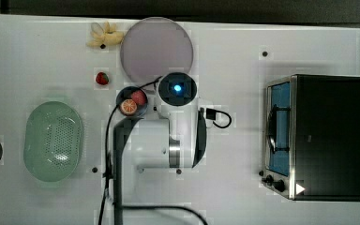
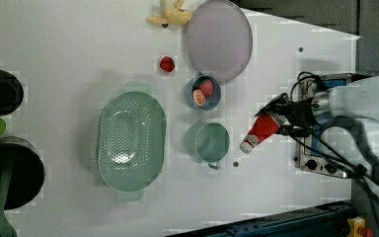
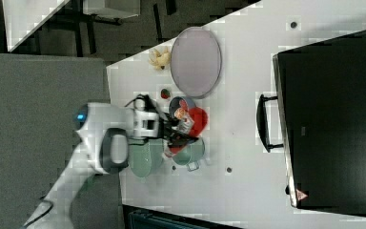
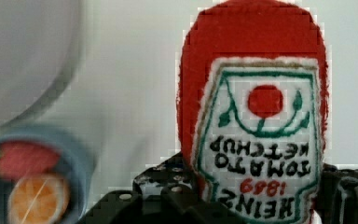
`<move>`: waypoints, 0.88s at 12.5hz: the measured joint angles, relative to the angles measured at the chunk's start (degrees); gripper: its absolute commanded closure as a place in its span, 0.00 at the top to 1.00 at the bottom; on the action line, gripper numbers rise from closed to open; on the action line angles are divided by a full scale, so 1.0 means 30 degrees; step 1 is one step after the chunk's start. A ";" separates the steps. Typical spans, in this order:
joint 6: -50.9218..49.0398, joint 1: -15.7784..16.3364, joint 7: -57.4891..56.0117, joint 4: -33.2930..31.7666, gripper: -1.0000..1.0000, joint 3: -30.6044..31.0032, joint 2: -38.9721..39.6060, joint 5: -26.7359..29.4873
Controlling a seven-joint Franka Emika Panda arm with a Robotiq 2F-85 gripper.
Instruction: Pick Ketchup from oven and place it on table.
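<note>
My claw (image 2: pixel 280 118) is clamped on the Ketchup (image 2: pixel 259 131), a slim red bottle with a white cap; in the left view it hangs tilted from my fingers, cap end lowest, above the white table (image 2: pixel 69 59); I judge it is held in the air and not yet resting on anything; it is clear of the oven (image 1: pixel 316 136), which sits well apart at the top view's right with its glass door facing my arm; near the bottle in the left view are a green cup (image 2: pixel 208 142) and a small blue bowl of toy fruit (image 2: pixel 203 92); the pick looks finished; what remains is lowering the bottle onto bare tabletop and releasing it.
</note>
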 measured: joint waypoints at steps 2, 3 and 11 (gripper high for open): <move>0.2537 -0.0145 0.0047 -0.0560 0.64 -0.0365 0.1355 0.0017; 0.3245 -0.0242 0.0048 -0.0783 0.64 -0.0509 0.1909 -0.0060; 0.3973 -0.0706 0.0085 -0.1156 1.00 -0.0143 0.2833 0.0040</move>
